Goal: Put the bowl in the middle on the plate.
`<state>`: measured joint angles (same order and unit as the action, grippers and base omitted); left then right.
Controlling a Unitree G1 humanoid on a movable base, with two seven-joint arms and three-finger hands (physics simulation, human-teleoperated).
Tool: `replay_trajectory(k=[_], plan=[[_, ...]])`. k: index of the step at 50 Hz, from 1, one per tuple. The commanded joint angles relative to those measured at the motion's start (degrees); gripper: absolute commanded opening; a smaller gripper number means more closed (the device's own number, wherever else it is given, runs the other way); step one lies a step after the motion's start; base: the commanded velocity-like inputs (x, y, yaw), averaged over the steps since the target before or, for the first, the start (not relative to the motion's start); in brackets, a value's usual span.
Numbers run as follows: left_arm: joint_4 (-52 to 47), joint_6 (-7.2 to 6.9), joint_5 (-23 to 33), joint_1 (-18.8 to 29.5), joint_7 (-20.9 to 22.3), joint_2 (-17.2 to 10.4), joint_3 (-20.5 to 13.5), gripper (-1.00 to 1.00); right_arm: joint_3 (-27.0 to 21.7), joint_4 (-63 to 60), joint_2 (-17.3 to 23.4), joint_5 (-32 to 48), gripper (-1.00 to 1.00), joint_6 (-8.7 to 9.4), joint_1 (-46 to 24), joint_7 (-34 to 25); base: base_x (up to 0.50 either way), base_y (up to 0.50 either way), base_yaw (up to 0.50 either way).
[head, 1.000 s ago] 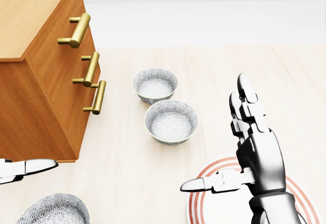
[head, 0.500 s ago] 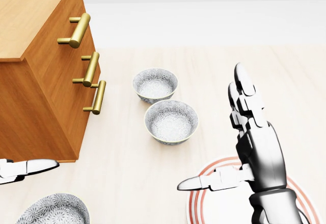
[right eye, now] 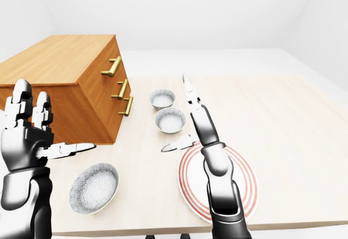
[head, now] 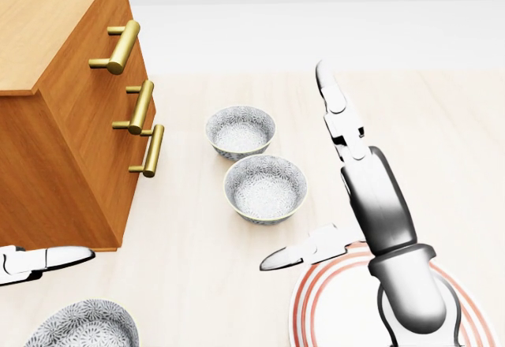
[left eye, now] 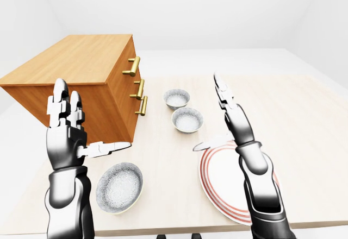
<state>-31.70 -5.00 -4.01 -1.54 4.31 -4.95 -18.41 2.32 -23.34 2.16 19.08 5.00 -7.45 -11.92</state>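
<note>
At bottom of the left-eye view, near bowl [left eye: 119,187] left and red-ringed plate [left eye: 220,180] right, well apart on the table [left eye: 304,141]. Above them, left hand [left eye: 66,141] and right hand [left eye: 239,126], both raised, fingers spread, empty. Farther up, middle bowl [left eye: 187,120], upright, just left of the right hand, untouched; beyond it, far bowl [left eye: 176,98] near wooden drawer chest [left eye: 81,81].

Both glossy silver-black: left robot hand [left eye: 66,140], right robot hand [left eye: 232,120]; three white segmented fingers [left eye: 57,102] each.
</note>
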Motion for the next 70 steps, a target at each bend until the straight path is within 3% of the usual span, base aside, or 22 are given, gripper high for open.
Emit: replay_trajectory(k=[1, 31, 47, 70], plan=[[0.3, 0.00, 0.1, 0.1, -0.1, 0.0, 0.2, 1.00, 0.7, 1.8, 0.3, 5.4, 1.00, 0.00, -3.8, -2.6, 0.00, 0.00, 0.00], [0.7, 0.00, 0.2, 0.0, 0.1, 0.0, 0.3, 1.00, 2.1, 10.4, 0.3, 27.1, 1.00, 0.00, -8.4, -8.8, 0.00, 0.00, 0.00], [1.3, 0.00, 0.4, 0.0, 0.1, 0.0, 0.6, 1.00, 0.7, 28.7, 1.8, 30.1, 1.00, 0.00, -17.2, -4.7, 0.00, 0.00, 0.00], [1.2, 0.00, 0.4, -0.1, 0.0, 0.2, 0.8, 1.00, 1.9, 40.8, 1.0, 33.1, 1.00, 0.00, -21.9, -2.2, 0.00, 0.00, 0.00]])
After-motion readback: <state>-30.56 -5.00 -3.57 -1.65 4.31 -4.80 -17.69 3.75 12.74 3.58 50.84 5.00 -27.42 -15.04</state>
